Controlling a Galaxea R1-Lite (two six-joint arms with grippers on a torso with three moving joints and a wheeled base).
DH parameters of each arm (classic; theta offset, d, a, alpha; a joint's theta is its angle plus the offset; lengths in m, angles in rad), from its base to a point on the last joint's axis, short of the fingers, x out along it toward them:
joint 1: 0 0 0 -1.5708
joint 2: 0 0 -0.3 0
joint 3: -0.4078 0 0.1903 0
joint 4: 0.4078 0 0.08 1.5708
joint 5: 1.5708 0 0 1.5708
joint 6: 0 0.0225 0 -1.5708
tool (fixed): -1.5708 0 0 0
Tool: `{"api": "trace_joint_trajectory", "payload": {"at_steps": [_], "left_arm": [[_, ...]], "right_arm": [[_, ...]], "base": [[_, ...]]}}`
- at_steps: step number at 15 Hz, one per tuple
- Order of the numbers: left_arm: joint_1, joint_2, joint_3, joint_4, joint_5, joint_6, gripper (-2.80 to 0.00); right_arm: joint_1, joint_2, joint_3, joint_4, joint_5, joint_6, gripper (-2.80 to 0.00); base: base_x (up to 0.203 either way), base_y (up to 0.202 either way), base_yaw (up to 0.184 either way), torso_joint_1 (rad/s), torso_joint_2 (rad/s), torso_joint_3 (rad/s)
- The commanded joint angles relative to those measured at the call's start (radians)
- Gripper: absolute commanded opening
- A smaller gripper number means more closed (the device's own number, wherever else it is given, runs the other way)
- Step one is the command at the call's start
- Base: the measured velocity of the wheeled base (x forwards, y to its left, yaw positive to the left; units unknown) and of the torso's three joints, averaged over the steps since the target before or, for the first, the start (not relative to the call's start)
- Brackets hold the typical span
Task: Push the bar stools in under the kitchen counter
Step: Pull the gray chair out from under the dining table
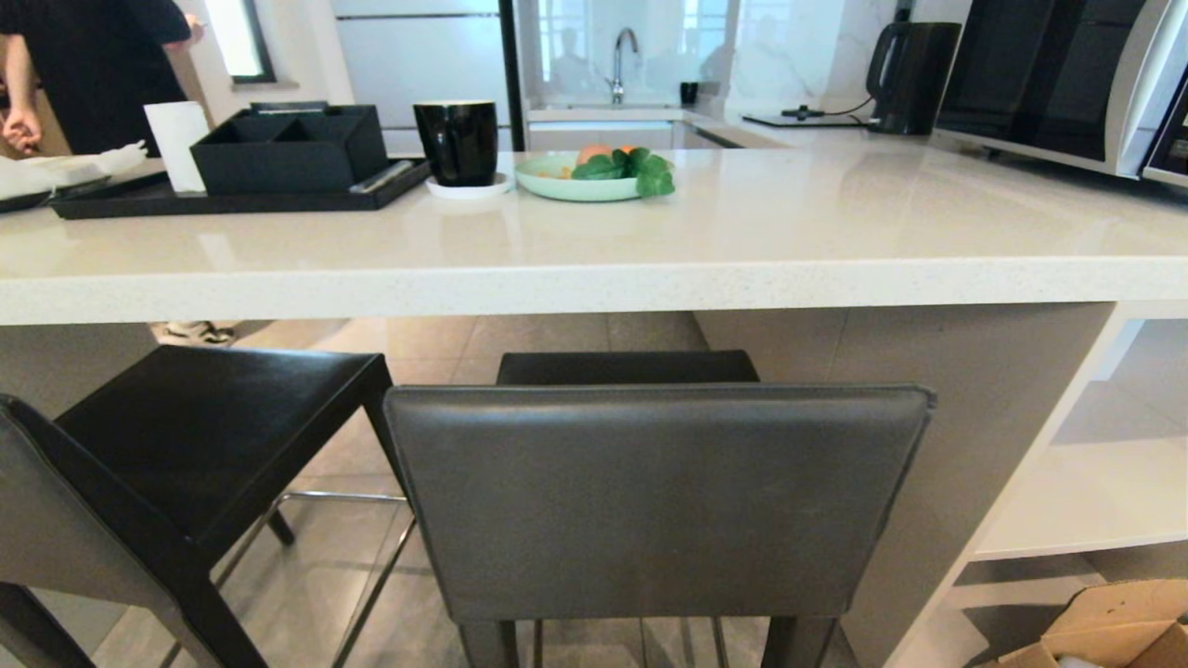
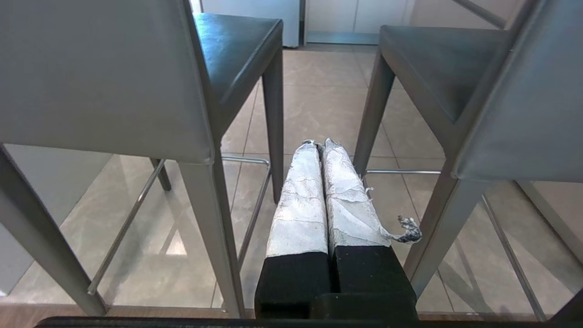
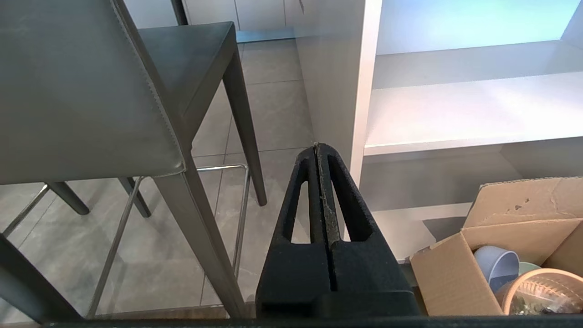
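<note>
No readable writing shows anywhere. In the head view the left bar stool [image 1: 176,464] stands angled at lower left, seat partly under the kitchen counter [image 1: 594,278]; the right bar stool [image 1: 650,501] sits centre, backrest short of the slab edge. Tiled floor lies open between them. The left gripper [image 2: 317,145] and right gripper [image 3: 316,148] are clenched, empty.

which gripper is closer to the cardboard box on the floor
Right. The right gripper, shut, hangs just beside the cardboard box; the left gripper, shut, sits between the two stools, no box showing.
</note>
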Motion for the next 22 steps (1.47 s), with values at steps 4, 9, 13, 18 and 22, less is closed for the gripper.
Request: {"api": "trace_joint_trajectory", "payload": {"at_steps": [4, 9, 13, 18, 22], "left_arm": [[0.0, 0.002, 0.0, 0.0, 0.0, 0.0, -2.8], [0.0, 0.002, 0.0, 0.0, 0.0, 0.0, -2.8], [0.0, 0.002, 0.0, 0.0, 0.0, 0.0, -2.8], [0.0, 0.002, 0.0, 0.0, 0.001, -0.002, -2.8], [0.0, 0.002, 0.0, 0.0, 0.001, -0.002, 0.0]], "right_arm": [[0.0, 0.0, 0.002, 0.0, 0.0, 0.0, -2.8], [0.0, 0.0, 0.002, 0.0, 0.0, 0.0, -2.8], [0.0, 0.0, 0.002, 0.0, 0.0, 0.002, -2.8], [0.001, 0.0, 0.002, 0.0, 0.0, 0.002, -2.8], [0.0, 0.0, 0.002, 0.0, -0.002, 0.002, 0.0]], "base": [[0.0, 0.0, 0.0, 0.0, 0.0, 0.0], [0.0, 0.0, 0.0, 0.0, 0.0, 0.0], [0.0, 0.0, 0.0, 0.0, 0.0, 0.0], [0.0, 0.0, 0.0, 0.0, 0.0, 0.0], [0.0, 0.0, 0.0, 0.0, 0.0, 0.0]]}}
